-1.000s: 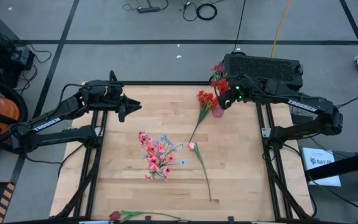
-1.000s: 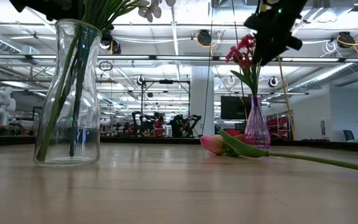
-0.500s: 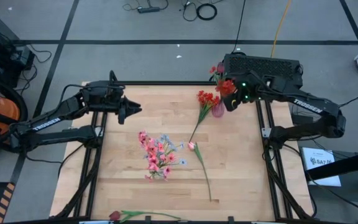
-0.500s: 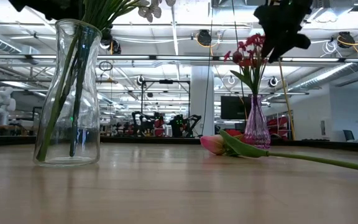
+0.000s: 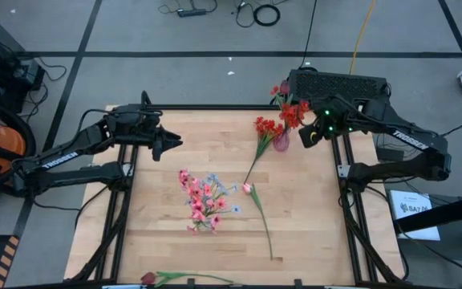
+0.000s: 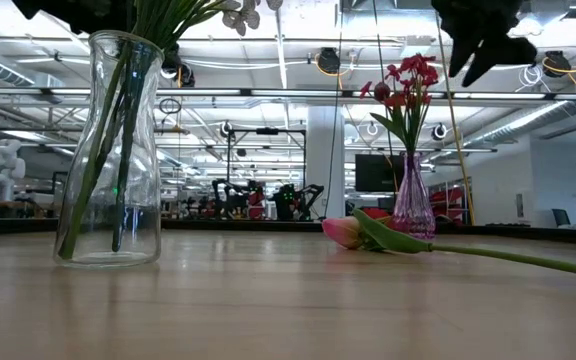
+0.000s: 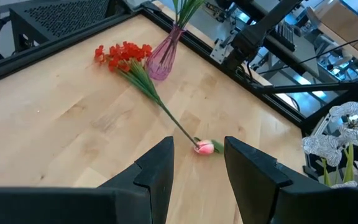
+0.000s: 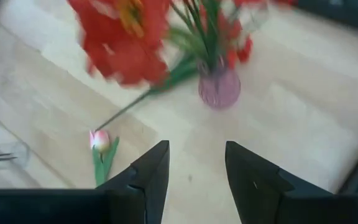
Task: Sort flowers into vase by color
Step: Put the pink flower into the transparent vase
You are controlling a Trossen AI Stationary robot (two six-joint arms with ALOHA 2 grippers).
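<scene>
From above, the right gripper is hanging just beside the purple vase near the table's far edge, red blossoms standing in it; a red spray is lying against the vase, a pink tulip bud resting mid-table, pink and pale blue sprays filling the clear vase, another red bud lying at the near edge; the left gripper is waiting over the far left. At table level, the clear vase is standing left, the purple one behind the pink bud. The left wrist view is showing its fingers parted, gripping nothing. The right wrist view is showing its fingers spread apart and empty beside the purple vase.
</scene>
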